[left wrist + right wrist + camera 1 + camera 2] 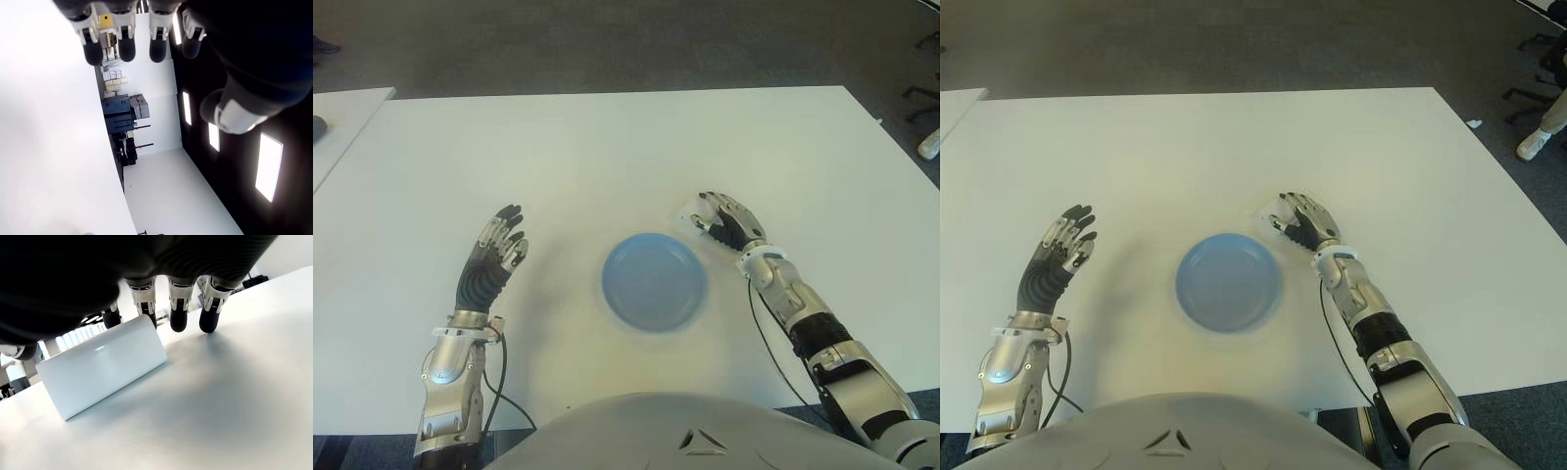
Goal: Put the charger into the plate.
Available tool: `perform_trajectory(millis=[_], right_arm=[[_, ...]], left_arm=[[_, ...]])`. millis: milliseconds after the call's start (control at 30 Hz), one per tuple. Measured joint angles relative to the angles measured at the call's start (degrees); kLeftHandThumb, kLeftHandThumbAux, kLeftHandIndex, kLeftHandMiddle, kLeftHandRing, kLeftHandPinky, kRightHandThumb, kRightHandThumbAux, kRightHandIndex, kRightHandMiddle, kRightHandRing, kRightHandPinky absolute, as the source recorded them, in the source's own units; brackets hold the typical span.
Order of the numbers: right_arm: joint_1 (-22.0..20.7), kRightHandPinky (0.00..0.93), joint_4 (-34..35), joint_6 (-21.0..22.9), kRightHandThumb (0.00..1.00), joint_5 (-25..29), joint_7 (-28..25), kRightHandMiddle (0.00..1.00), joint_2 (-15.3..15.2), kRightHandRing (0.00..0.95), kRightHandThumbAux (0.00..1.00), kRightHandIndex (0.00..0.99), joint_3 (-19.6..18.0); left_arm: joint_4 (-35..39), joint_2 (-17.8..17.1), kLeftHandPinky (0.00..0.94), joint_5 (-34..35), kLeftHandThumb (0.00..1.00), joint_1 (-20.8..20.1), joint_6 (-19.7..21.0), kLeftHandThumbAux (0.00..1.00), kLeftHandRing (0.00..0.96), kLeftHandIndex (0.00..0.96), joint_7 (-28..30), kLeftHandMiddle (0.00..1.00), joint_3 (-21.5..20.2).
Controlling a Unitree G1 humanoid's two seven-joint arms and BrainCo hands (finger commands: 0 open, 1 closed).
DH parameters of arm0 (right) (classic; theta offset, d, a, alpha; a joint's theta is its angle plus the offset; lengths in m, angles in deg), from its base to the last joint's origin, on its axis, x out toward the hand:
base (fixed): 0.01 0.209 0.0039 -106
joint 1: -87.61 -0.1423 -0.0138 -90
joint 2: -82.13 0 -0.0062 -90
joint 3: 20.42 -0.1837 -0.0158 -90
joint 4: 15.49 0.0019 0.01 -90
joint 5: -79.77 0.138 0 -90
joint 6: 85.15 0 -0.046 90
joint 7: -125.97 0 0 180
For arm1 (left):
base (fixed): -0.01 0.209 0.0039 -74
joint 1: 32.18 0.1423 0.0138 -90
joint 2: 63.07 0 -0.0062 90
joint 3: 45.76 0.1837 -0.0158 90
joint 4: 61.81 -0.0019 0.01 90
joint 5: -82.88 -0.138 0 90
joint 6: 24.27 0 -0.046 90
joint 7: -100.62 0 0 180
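A white rectangular charger (pixel 102 364) lies flat on the white table (pixel 607 157), just beyond the upper right rim of the empty blue plate (pixel 654 281). My right hand (pixel 713 219) is cupped over the charger (pixel 689 219). Its fingers (pixel 178 308) reach down past the far side and its thumb shows at one end. The fingers are not closed on the charger, which still rests on the table. My left hand (pixel 499 250) shows to the left of the plate with its fingers (pixel 122 34) straight and nothing in it.
A second white table (pixel 342 117) stands off the left edge. Dark carpet runs beyond the far edge. A person's shoe (pixel 1533 145) and a chair base (pixel 922 98) are at the far right. My torso (pixel 695 431) fills the near edge.
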Motion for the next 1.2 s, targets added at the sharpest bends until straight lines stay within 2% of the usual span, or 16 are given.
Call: perform_trajectory(millis=[633, 1200], right_arm=[[0.86, 0.000, 0.24, -0.53, 0.315, 0.07, -0.30, 0.000, -1.29, 0.000, 0.103, 0.000, -0.45], [0.31, 0.000, -2.90, -5.23, 0.315, 0.91, 0.68, 0.000, -1.91, 0.000, 0.107, 0.000, -1.10]], left_arm=[[1.91, 0.03, 0.130, -0.07, 0.396, 0.99, 0.80, 0.594, 0.085, 0.065, 0.00, 0.083, 0.23], [2.38, 1.20, 0.130, -1.39, 0.396, 0.95, 1.01, 0.594, 0.085, 0.065, -0.52, 0.083, 1.26]])
